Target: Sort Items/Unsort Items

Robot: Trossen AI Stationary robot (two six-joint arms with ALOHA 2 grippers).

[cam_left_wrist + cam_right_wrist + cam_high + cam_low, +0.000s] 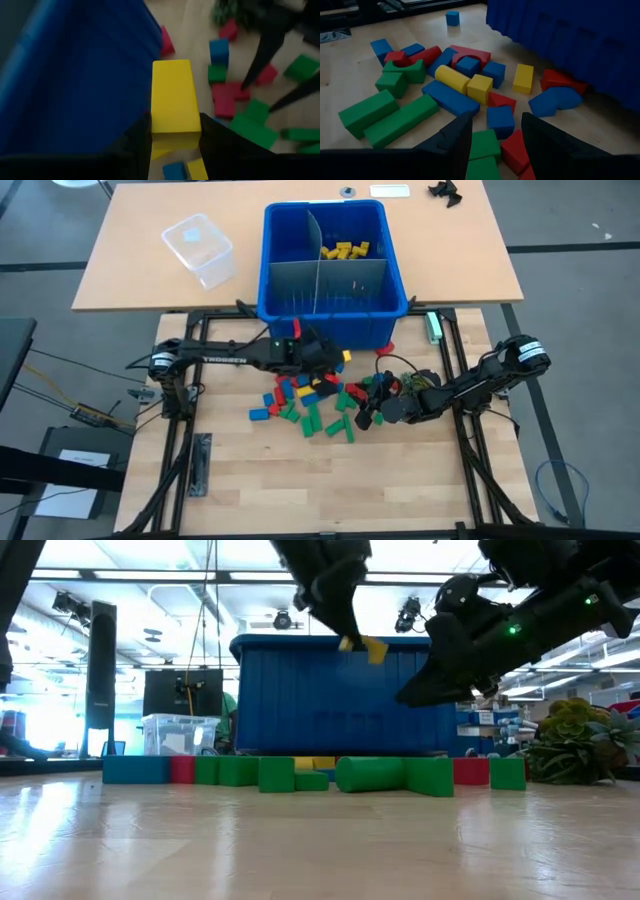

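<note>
Left gripper (175, 137) clamping yellow block (173, 96), centre frame beside bin (300, 315) | right gripper (496, 131) hovering apart over pile (465, 95) | risk: block clipping bin wall, slipping free.

Both arms matte black — left arm (225, 358) carries white "TROSSEN" lettering, green LED at wrist; right arm (480, 380) has white-ringed joint — black cables.

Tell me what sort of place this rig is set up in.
Probably a robotics lab or open workshop. The low view shows ceiling-mounted lights, a dark monitor behind the blue bin and a succulent plant on the table to the bin's right; the high view shows cables on a grey floor.
</note>
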